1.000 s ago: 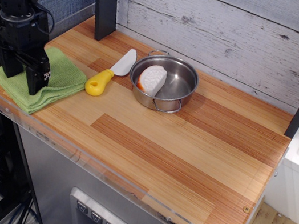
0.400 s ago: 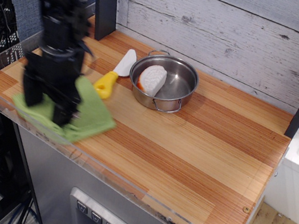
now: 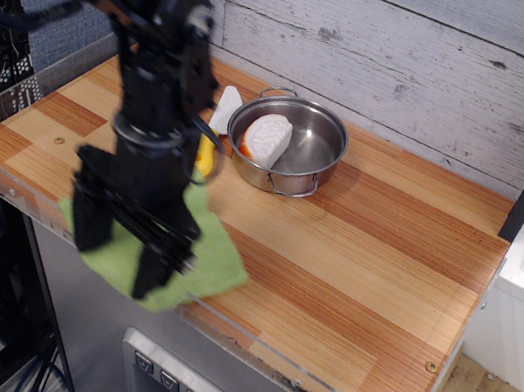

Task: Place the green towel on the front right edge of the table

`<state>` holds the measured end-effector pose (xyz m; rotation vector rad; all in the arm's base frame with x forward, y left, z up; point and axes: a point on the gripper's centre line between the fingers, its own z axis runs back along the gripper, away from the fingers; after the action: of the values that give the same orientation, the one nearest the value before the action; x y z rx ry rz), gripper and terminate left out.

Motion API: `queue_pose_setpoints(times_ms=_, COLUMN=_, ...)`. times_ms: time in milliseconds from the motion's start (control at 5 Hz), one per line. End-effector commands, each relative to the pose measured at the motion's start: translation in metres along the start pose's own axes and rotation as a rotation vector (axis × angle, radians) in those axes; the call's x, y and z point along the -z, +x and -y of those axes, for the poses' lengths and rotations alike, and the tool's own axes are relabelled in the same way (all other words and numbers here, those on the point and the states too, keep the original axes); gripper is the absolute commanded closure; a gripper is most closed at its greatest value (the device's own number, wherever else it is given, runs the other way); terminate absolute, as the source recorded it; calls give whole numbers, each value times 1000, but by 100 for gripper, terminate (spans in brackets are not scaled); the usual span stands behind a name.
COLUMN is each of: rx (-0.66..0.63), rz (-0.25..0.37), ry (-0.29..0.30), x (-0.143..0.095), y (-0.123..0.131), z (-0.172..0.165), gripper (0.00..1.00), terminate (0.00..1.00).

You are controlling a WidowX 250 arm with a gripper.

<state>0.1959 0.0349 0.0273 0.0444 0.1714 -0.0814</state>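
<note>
- Nearest the camera, I am seeing the black robot gripper (image 3: 125, 263) hanging over the front rail, its two fingers pointing down and spread open on the folded light-green knitted towel (image 3: 213, 261).
- The towel is sitting at the front edge of the striped butcher-block wooden table (image 3: 360, 274), left of the middle, and part of it is overhanging the clear acrylic rim (image 3: 247, 341).
- A second ago the towel was lying flat at the far left end of the table under the gripper; now it is well along the front edge toward the right, so I am sliding it the right way.
- I am judging the job as partly done: the front right corner is well apart from the cloth, with bare planks between.
- The towel is lying mostly flat, not bunched; its long axis is running roughly along the table's front edge, one corner pointing right. The arm is hiding its left half, so I cannot tell its exact outline.
- Behind the arm, a yellow-handled white-bladed plastic knife (image 3: 217, 117) is peeking out, mostly covered.
- Further back, the round steel pan (image 3: 300, 152) is holding a pale wedge-shaped piece of toy food (image 3: 267, 139), standing apart from the towel's path.
- Farthest off, the whitewashed plank wall (image 3: 419, 51) is closing the scene.
</note>
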Motion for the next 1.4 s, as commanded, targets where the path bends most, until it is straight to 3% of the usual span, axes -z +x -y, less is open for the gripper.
queue_pose_setpoints(times_ms=0, rx=19, rz=56, ry=-7, x=-17, y=-1, z=38, gripper=0, terminate=0)
queue_pose_setpoints(times_ms=400, rx=57, rz=54, ry=11, x=-15, y=-8, z=42, gripper=0, terminate=0)
queue_pose_setpoints(times_ms=600, rx=74, rz=21, ry=-9, x=-15, y=-4, z=48, gripper=0, terminate=0)
queue_pose_setpoints(times_ms=800, rx=91, rz=56, ry=15, x=-34, y=13, z=56, gripper=0, terminate=0)
queue_pose_setpoints(times_ms=1000, rx=83, rz=170, ry=41, x=-65, y=39, z=53, gripper=0, terminate=0)
queue_pose_setpoints(times_ms=1200, rx=56, rz=230, ry=67, x=-88, y=55, z=39, gripper=0, terminate=0)
